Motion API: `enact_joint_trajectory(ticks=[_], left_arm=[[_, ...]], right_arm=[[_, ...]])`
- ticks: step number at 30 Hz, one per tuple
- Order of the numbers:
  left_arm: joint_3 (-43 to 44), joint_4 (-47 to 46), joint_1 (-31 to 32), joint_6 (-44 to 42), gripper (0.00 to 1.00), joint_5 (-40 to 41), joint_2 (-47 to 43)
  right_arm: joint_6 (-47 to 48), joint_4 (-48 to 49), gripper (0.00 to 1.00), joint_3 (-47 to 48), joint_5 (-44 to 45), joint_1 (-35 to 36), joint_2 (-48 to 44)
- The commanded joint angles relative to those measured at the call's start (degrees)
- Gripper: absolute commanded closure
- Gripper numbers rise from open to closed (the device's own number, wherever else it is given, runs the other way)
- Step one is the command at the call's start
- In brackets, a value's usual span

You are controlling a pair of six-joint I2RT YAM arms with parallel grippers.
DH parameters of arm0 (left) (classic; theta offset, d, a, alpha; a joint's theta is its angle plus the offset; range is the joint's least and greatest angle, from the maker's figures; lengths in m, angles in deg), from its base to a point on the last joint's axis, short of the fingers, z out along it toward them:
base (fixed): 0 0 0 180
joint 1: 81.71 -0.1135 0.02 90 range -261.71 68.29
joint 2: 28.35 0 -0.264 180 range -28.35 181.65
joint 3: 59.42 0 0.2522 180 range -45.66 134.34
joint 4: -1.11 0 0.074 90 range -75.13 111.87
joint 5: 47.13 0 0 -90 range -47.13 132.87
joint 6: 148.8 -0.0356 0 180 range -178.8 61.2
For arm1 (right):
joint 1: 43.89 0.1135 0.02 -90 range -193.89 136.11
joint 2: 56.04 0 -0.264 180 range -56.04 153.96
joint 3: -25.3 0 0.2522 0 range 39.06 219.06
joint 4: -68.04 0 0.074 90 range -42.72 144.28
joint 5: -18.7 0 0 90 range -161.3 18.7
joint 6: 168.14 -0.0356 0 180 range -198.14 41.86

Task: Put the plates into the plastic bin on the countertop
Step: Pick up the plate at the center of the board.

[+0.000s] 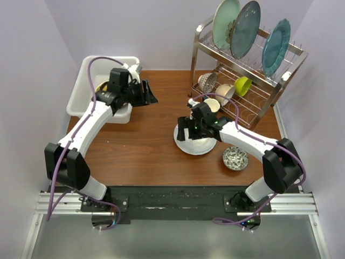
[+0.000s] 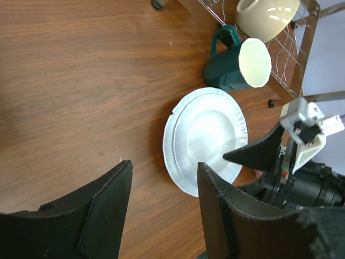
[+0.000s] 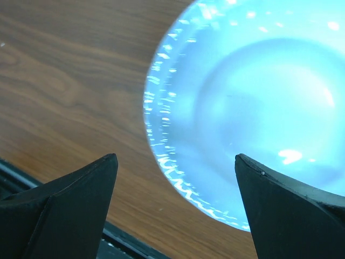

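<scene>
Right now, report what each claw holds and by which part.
Nothing is held. The left claw gapes empty above the countertop; the right claw stands open over the white patterned-rim plate's edge.

Steel wire rack [image 1: 261, 105] at far right: three large glazed plates [image 1: 246, 28] stand upright in top tier. Lower tier holds a patterned bowl [image 1: 206, 82] and a cream bowl [image 1: 224, 93], both tilted. Dark green mug [image 2: 229, 65] stands upright just beside the rack. Small patterned bowl [image 1: 235, 158] sits apart, nearer.

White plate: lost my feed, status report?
Left jaws open, empty, beside plastic bin. Right jaws open over white plate on countertop, ungripped. Nothing blocking.
</scene>
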Motion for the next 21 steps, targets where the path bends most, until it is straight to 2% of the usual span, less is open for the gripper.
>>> enact_joint_trajectory(ticks=[1,13,21], left_arm=[[-0.03,-3.44,2.73,1.43,0.45,0.5,2.55],[-1.26,-5.72,10.64,2.84,0.49,0.67,8.97],[-5.74,-10.38,14.16,5.48,0.5,-0.64,11.44]], right_arm=[[0.42,-1.07,0.06,-2.35,1.75,-3.15,-3.39],[2.18,-2.39,0.06,-5.34,2.89,-7.64,-4.88],[3.23,-2.83,0.06,-7.36,2.98,-10.18,-6.2]])
